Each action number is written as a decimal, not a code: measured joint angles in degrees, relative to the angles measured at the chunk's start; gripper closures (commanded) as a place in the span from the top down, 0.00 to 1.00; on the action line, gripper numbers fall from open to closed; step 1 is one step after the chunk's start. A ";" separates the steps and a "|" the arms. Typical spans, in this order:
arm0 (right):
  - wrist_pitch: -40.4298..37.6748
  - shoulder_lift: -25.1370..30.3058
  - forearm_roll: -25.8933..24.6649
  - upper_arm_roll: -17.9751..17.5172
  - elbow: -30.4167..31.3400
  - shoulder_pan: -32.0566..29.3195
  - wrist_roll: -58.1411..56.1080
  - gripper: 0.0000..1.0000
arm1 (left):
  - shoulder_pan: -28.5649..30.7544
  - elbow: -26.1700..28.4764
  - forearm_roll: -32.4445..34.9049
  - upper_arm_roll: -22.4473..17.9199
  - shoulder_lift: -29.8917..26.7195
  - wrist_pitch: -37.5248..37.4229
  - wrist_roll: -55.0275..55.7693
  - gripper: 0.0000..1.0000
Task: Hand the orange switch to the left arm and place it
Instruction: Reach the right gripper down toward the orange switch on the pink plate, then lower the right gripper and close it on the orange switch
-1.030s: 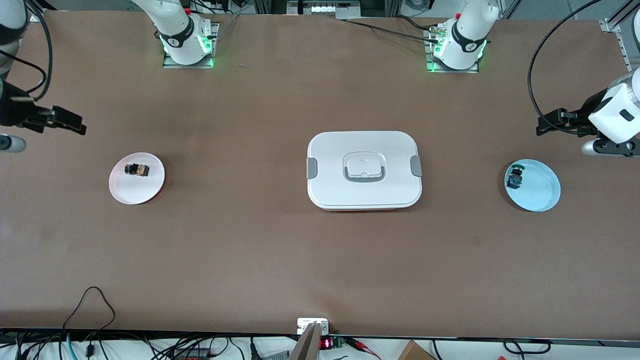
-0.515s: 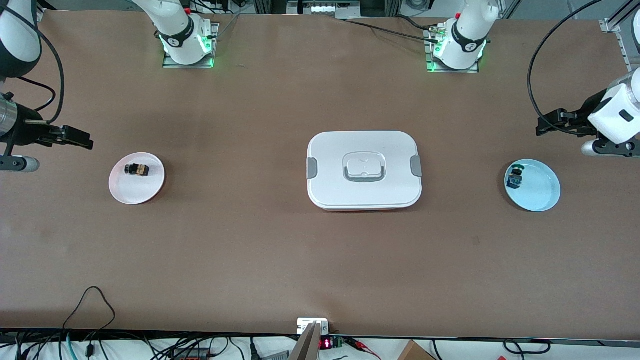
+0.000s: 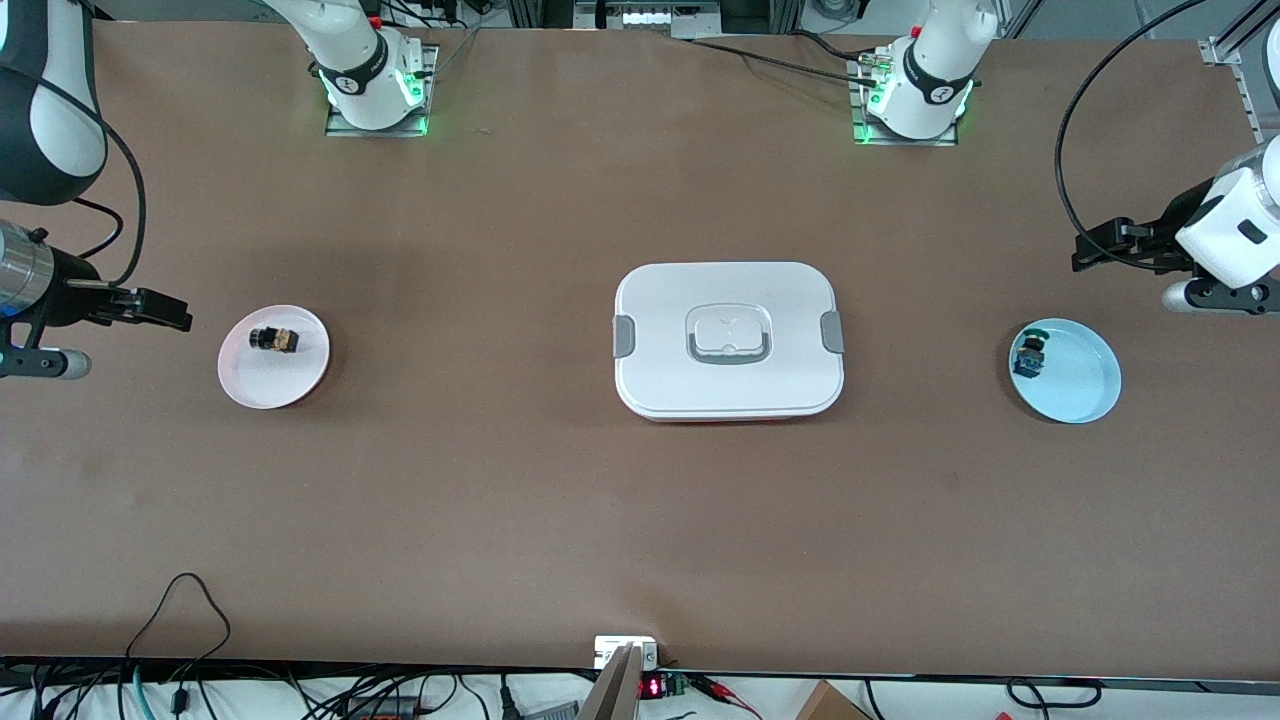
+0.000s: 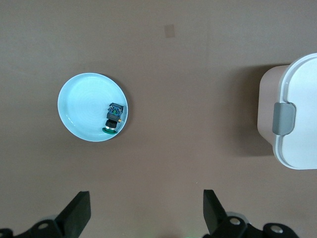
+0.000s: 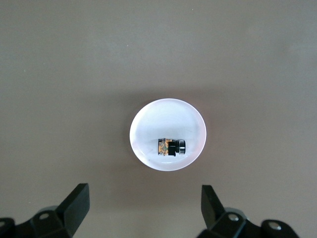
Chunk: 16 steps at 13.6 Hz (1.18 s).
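Only the right wrist view shows the right tool (image 5: 141,210) spread wide and empty above the orange switch (image 5: 171,147) lying in its pink plate (image 5: 148,124). The left tool (image 4: 146,213) waits, equally apart, holding nothing, near the blue plate (image 4: 79,104). The box (image 3: 728,340) sits mid-table (image 3: 640,520).

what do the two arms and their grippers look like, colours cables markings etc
Both arms are glossy white with black joint bands. Each base carries a small round black-and-white logo and glows green at its mounting plate. The right arm has a silver wrist cuff, and a black cable loops beside each arm. The left arm ends in a boxy white wrist. The right gripper and left gripper have black wedge-shaped fingers.
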State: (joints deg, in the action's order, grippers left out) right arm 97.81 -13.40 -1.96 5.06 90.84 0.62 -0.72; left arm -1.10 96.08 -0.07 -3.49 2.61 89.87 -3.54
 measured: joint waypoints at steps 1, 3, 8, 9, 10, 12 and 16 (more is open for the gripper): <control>0.60 -0.89 0.00 0.00 0.07 -0.03 0.00 1.00 | 0.00 0.00 0.00 0.00 0.00 0.00 0.00 1.00; 2.99 -3.72 -0.03 0.01 0.29 -0.38 0.00 1.00 | 0.00 0.00 0.00 0.00 0.00 -0.04 0.00 1.00; 12.48 -8.01 -0.13 0.27 5.21 -2.06 -0.02 1.00 | 0.00 0.00 0.00 0.00 0.00 -0.05 0.00 1.00; 13.98 -8.02 -0.15 0.28 6.62 -2.27 -0.02 1.00 | 0.00 0.00 0.00 0.00 0.01 -0.06 0.00 1.00; 14.72 -8.02 -0.15 0.27 7.55 -2.32 -0.03 1.00 | 0.00 0.00 0.00 0.00 0.01 -0.06 0.00 1.00; 15.75 -8.04 -0.15 0.21 8.67 -2.23 -0.03 1.00 | -0.03 0.00 0.00 0.09 0.03 -0.06 0.00 1.00; 21.39 -8.41 -0.16 0.09 12.51 -2.00 -0.10 1.00 | -0.34 0.00 0.00 0.47 0.09 -0.06 0.00 1.00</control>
State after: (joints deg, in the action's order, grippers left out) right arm 119.20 -21.82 -2.11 5.15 103.36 -1.37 -0.81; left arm -1.44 96.08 -0.07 -3.02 2.70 89.81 -3.54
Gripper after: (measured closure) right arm 0.000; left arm 0.000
